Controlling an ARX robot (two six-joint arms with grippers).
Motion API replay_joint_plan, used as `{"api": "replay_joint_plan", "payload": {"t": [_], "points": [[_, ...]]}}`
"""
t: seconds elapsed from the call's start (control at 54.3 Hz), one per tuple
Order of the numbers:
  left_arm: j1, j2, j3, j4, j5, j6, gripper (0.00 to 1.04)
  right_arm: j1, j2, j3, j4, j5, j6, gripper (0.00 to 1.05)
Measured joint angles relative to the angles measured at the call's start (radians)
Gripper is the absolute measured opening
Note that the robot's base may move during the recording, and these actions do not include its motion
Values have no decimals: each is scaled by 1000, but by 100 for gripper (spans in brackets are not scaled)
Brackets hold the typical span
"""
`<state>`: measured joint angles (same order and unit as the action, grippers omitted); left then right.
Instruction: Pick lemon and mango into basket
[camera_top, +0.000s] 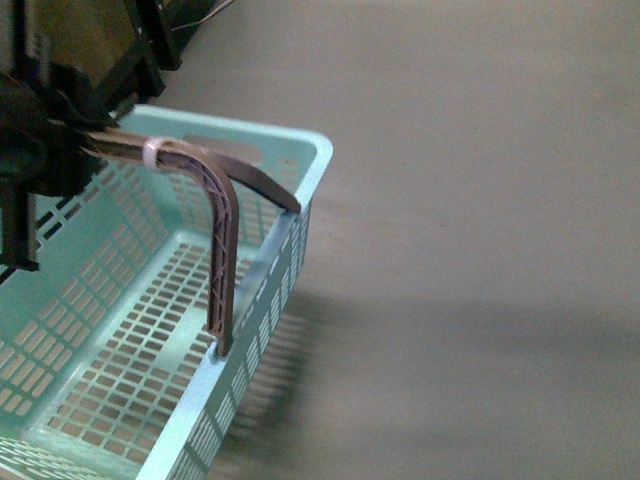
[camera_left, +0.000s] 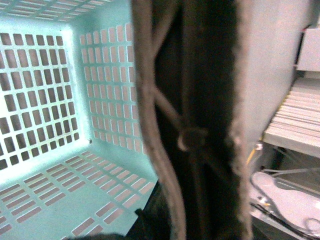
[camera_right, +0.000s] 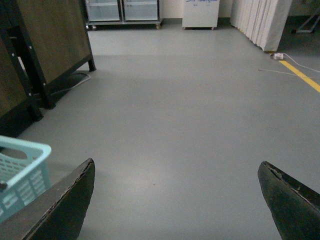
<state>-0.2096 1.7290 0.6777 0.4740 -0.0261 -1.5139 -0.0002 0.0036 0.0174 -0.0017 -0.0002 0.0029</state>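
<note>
Grey floor all around, and the teal basket sits at the robot's left front, its slotted bottom bare where I can see it. The left gripper is clamped on the brown handle, right beside the white zip tie. The right gripper hangs over open floor, jaws spread wide, with nothing between them.

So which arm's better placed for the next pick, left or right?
Right. The right gripper is open and empty above the floor. The left gripper is clamped on the basket handle, apparently holding up the basket, so it looks tied up.
</note>
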Motion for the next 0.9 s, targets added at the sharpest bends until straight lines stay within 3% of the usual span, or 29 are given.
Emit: {"api": "replay_joint_plan", "payload": {"t": [0.35,0.571,0.902], "points": [[0,-706,-67,-377,-1,-100,5,0,0,0,0,0,0,96],[4,-852,-5,-505,2,-92,5,0,0,0,0,0,0,96],[9,-876,13,-514,0,-86,5,0,0,0,0,0,0,96]]}}
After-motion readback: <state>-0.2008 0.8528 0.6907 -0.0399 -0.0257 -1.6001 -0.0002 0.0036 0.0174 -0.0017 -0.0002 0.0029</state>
